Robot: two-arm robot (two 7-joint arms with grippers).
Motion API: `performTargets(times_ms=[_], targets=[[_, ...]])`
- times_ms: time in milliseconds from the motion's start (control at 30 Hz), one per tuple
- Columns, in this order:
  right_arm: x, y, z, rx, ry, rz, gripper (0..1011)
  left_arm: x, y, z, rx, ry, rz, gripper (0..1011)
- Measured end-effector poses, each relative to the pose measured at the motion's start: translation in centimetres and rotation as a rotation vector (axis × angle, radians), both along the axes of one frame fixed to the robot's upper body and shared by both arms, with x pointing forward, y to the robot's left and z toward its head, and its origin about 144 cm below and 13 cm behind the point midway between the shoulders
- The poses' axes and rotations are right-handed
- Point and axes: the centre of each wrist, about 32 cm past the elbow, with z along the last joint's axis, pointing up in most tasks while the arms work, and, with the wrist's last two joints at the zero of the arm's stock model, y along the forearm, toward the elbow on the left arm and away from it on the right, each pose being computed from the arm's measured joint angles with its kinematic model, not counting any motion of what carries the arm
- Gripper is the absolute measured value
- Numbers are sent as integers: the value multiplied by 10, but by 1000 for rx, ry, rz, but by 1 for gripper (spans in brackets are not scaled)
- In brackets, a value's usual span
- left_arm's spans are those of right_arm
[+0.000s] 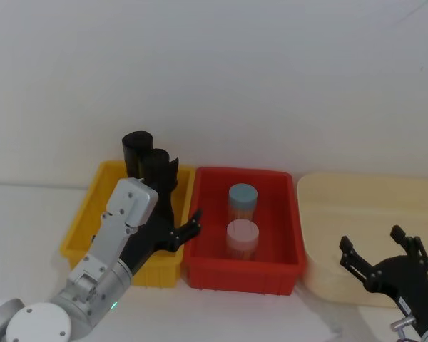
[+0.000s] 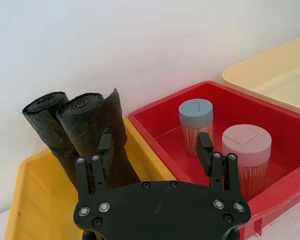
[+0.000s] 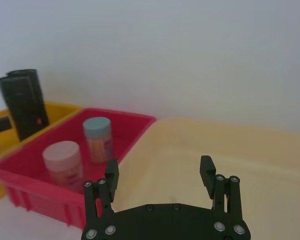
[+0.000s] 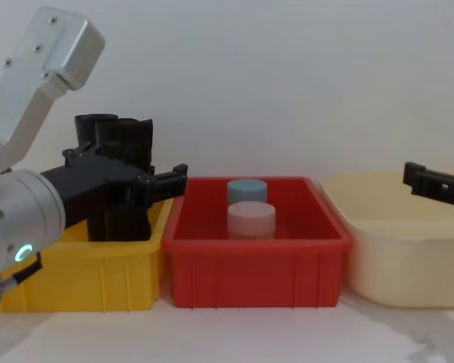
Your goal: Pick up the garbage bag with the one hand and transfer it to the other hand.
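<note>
The garbage bag [image 1: 164, 177], a thick black crinkled roll with a ragged top, stands upright in the yellow bin [image 1: 82, 228] against its right wall. A slimmer black roll [image 1: 134, 149] stands just behind it. My left gripper [image 1: 177, 226], on the green-lit arm, hangs open close in front of the garbage bag [image 2: 97, 125]. One of its fingers [image 2: 105, 146] is level with the roll and the other is over the red bin [image 2: 285, 130]; it holds nothing. My right gripper [image 1: 374, 241] is open and empty above the cream tray [image 1: 357, 192].
The red bin [image 1: 242, 274] between the yellow bin and the cream tray holds two jars, one with a blue lid [image 1: 242, 194] and one with a pink lid [image 1: 242, 234]. A white wall rises right behind the bins. Bare white table lies in front.
</note>
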Motion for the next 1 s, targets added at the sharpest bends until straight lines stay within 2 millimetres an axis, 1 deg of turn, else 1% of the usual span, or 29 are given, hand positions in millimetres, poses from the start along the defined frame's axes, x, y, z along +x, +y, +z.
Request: performTargets(times_ms=[233, 467, 767, 1000], targets=[[1, -1, 10, -1, -17, 75, 1000, 0, 0, 0, 0, 0, 0, 1000], [3, 4, 21, -8, -28, 169, 1000, 0, 0, 0, 0, 0, 0, 1000], [10, 19, 34, -51, -15, 270, 1000, 0, 0, 0, 0, 0, 0, 1000], [23, 29, 40, -108, 15, 304, 1000, 0, 0, 0, 0, 0, 0, 1000]])
